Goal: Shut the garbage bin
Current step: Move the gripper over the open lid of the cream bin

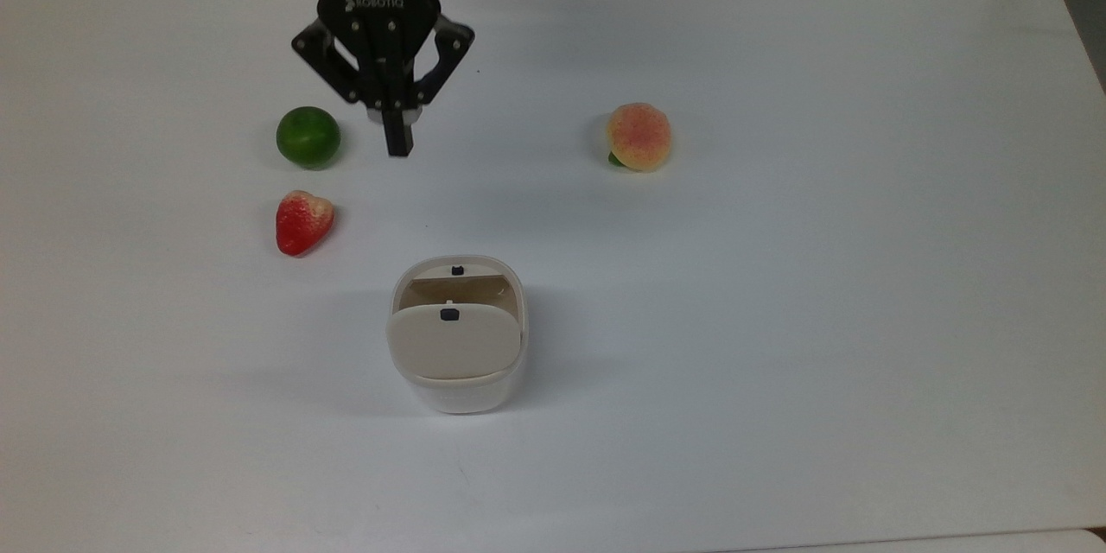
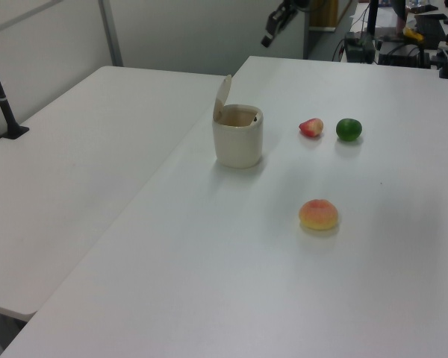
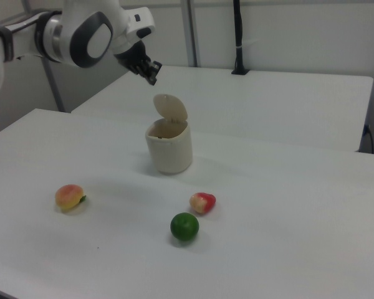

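Observation:
The garbage bin [image 1: 458, 393] is a cream-white rounded-square tub standing near the table's middle, also visible in the left view [image 2: 237, 140] and the right view [image 3: 169, 149]. Its beige lid [image 1: 451, 342] stands raised on its hinge, nearly upright [image 2: 222, 97] [image 3: 171, 107], with a small black button near its edge. The bin's mouth is uncovered. My gripper [image 1: 397, 145] hangs in the air, shut with nothing held, farther up the top view than the bin. In the right view the gripper [image 3: 153, 77] is above and slightly left of the lid, apart from it.
A green lime [image 1: 308, 136] and a red strawberry [image 1: 302, 221] lie left of the gripper and bin in the top view. A peach [image 1: 638, 136] lies to the right. A second white table [image 2: 82, 156] adjoins in the left view.

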Controlling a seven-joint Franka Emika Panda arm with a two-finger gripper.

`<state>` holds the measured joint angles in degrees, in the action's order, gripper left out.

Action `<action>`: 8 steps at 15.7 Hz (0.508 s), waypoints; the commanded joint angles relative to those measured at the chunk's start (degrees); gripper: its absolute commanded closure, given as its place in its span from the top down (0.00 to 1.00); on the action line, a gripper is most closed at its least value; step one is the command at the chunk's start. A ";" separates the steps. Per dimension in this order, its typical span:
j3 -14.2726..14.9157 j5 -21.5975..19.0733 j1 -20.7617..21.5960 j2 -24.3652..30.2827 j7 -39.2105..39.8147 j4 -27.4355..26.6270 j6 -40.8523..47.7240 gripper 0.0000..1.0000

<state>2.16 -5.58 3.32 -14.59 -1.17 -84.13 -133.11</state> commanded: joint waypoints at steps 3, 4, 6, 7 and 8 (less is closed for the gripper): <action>0.56 -0.92 0.54 -6.41 -0.67 3.18 -13.55 0.00; 0.56 -0.92 0.54 -7.20 -0.67 3.18 -15.58 0.00; 0.48 -0.92 0.63 -8.87 -0.67 3.18 -19.27 0.00; 0.30 -0.92 0.63 -9.75 -0.59 3.10 -21.46 0.00; 0.04 -0.92 0.72 -10.63 -0.58 3.01 -24.01 0.00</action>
<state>2.16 -5.64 3.31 -22.16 -1.26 -82.56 -151.35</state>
